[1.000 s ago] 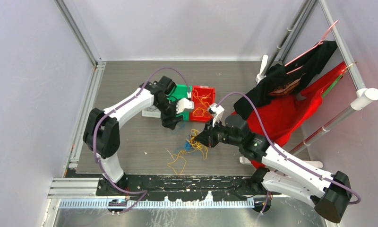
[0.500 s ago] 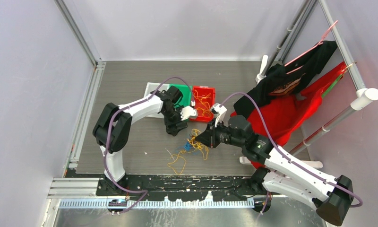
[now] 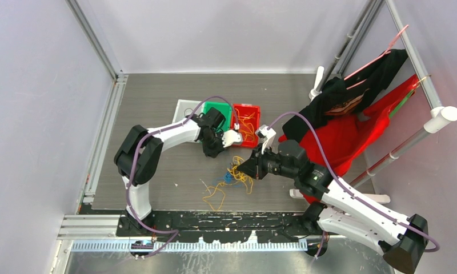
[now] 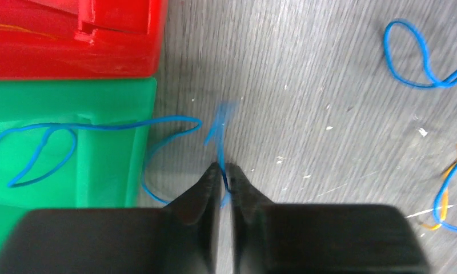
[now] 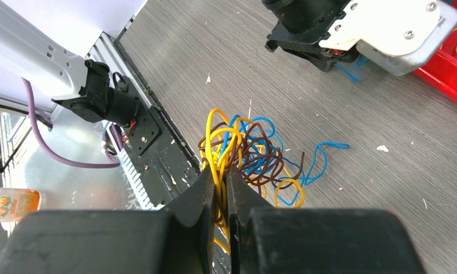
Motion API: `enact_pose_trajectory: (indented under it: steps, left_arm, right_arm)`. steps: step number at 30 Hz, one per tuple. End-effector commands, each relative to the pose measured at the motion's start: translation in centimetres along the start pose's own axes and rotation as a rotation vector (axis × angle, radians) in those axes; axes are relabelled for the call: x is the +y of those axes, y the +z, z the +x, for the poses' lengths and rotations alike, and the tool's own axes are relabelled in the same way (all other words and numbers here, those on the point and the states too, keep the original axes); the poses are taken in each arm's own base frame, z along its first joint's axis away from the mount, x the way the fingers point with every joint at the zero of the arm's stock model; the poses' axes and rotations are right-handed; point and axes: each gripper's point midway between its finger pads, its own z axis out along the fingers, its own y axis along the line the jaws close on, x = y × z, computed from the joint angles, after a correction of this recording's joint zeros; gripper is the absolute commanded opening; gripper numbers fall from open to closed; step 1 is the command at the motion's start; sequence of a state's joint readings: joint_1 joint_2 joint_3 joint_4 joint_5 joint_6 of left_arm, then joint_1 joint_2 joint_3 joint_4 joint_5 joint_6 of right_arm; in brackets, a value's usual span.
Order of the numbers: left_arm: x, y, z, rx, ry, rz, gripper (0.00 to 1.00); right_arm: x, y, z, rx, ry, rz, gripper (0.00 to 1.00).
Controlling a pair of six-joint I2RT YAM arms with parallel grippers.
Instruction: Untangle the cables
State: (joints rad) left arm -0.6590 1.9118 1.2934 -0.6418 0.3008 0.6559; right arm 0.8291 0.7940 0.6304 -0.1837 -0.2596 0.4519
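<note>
My left gripper [image 4: 224,170] is shut on a thin blue cable [image 4: 157,124] that loops from the table up over the green bin [image 4: 100,171]. In the top view the left gripper [image 3: 213,149] sits low in front of the green bin [image 3: 217,110]. My right gripper [image 5: 220,171] is shut on a tangle of yellow, brown and blue cables [image 5: 255,154], held well above the table. In the top view that tangle [image 3: 235,173] hangs at the right gripper [image 3: 242,168]. A loose yellow cable [image 3: 215,194] lies nearer the bases.
A red bin [image 3: 247,125] with yellow cables stands right of the green one, and a white tray [image 3: 183,108] lies to its left. Another blue loop [image 4: 412,57] rests on the table. Red and black clothes [image 3: 352,125] hang on a rack at right.
The left arm has come down from the bins to the table in front of the green bin, and its jaws have closed on the blue cable. The right gripper has barely moved.
</note>
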Motion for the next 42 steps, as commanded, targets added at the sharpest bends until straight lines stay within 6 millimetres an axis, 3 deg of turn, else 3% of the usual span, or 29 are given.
enact_pose_trajectory:
  steps: [1, 8, 13, 19, 24, 29, 35, 38, 42]
  left_arm:
    - [0.6, -1.8, -0.9, -0.027, -0.002, -0.061, 0.02]
    - [3.6, -8.7, -4.4, -0.093, -0.035, -0.165, 0.0]
    - [6.3, -11.1, -5.2, -0.125, -0.052, -0.222, 0.0]
    - [10.3, -10.3, -5.4, -0.142, -0.053, -0.335, 0.0]
    - [13.8, -7.9, -5.4, -0.114, -0.032, -0.415, 0.0]
    - [15.3, -6.1, -5.8, -0.118, -0.035, -0.429, 0.0]
    - [15.9, -3.5, -4.9, -0.088, -0.047, -0.426, 0.0]
    - [15.6, -3.2, -4.9, -0.073, -0.043, -0.428, 0.17]
    - [15.3, -5.3, -5.5, -0.091, -0.055, -0.444, 0.46]
  right_arm:
    - [1.6, -0.6, -2.3, -0.066, -0.01, -0.048, 0.01]
    - [1.8, -0.5, -2.4, -0.063, -0.009, -0.058, 0.01]
    - [1.8, -0.4, -2.5, -0.064, -0.007, -0.058, 0.01]
    - [1.8, -0.2, -2.5, -0.066, -0.006, -0.059, 0.01]
    - [1.8, 0.0, -2.6, -0.062, -0.003, -0.057, 0.01]
    - [1.7, 0.1, -2.7, -0.066, -0.002, -0.052, 0.01]
    - [1.8, 0.2, -2.8, -0.066, 0.0, -0.056, 0.01]
    - [1.8, 0.3, -2.9, -0.065, -0.003, -0.056, 0.01]
    - [2.0, 0.2, -3.2, -0.07, -0.011, -0.058, 0.01]
